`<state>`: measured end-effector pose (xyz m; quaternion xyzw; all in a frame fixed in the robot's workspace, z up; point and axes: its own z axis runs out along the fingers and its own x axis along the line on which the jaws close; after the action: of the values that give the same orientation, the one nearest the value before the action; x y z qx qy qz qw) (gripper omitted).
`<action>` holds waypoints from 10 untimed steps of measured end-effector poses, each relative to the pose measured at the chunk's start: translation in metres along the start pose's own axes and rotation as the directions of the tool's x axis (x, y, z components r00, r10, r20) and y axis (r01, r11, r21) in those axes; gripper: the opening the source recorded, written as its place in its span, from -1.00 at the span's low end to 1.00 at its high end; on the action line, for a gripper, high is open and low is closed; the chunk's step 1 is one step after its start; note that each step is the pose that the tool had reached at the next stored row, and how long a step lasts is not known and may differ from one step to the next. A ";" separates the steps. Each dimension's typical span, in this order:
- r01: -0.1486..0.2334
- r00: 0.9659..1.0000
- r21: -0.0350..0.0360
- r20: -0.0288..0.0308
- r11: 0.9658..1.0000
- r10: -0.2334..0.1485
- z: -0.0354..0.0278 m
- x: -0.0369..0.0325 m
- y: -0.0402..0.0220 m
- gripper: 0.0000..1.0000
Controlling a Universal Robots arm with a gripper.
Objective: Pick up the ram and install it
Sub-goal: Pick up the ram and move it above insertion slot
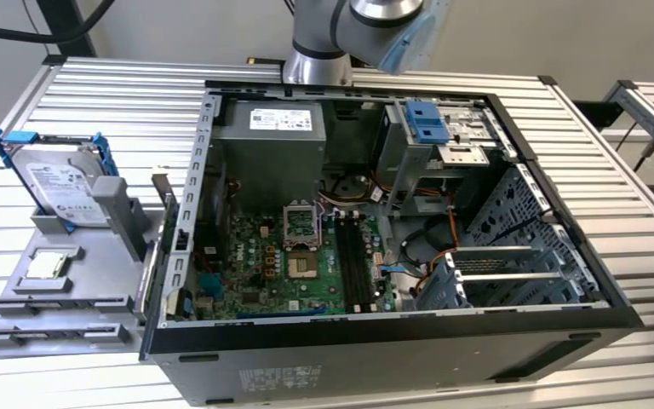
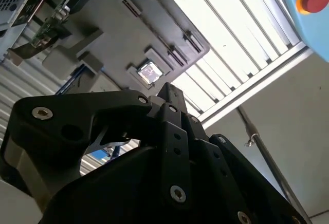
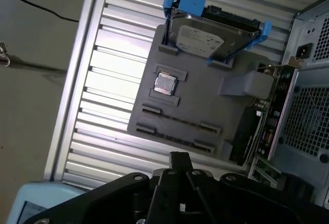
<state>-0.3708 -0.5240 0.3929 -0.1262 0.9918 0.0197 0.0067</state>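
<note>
- Ram (image 3: 255, 125), as far as can be told, is the two long, narrow dark sticks standing on their long edges on the grey fixture plate (image 3: 195, 108); they are towards the end of the plate away from the hard drive
- Gripper (image 3: 180, 158) is apart from the ram and touches nothing; in both wrist views its black fingertips appear pressed together with nothing between them
- The ram is held on the fixture plate in two rows of small end clips (image 3: 151, 110); the ram is nearly straight ahead along the line the fingertips point along
- Writing: a white label covers the top of the hard drive (image 3: 203, 39) and another sits on the power supply (image 1: 270, 119); the print on both is too small to make out
- The hard drive sits in its blue frame, propped at a tilt at one end of the fixture plate; a small square silver chip (image 3: 165, 84) lies flat in a recess near the plate's middle
- In the exterior view the fixture plate rests on the ribbed metal table (image 1: 111, 94) at the exterior view's left of the open case; the motherboard (image 1: 270, 273) lies inside, its long black slots (image 1: 356, 256) side by side
- The arm (image 1: 321, 51) rises behind the far edge of the case
</note>
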 end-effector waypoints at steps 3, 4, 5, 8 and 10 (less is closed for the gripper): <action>0.020 1.000 0.000 -0.001 1.000 -0.020 -0.0001 0.0000 0.0000 -1.00; 0.021 1.000 0.000 -0.001 1.000 -0.021 0.0000 0.0000 0.0000 -1.00; 0.021 1.000 0.000 -0.001 1.000 -0.021 0.0000 0.0000 0.0000 -1.00; 0.021 1.000 0.000 -0.001 1.000 -0.021 0.0000 0.0000 0.0000 -1.00; 0.025 1.000 0.001 -0.001 1.000 -0.025 -0.0003 -0.0002 0.0004 -1.00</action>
<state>-0.3707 -0.5236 0.3932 -0.1386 0.9901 0.0191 0.0063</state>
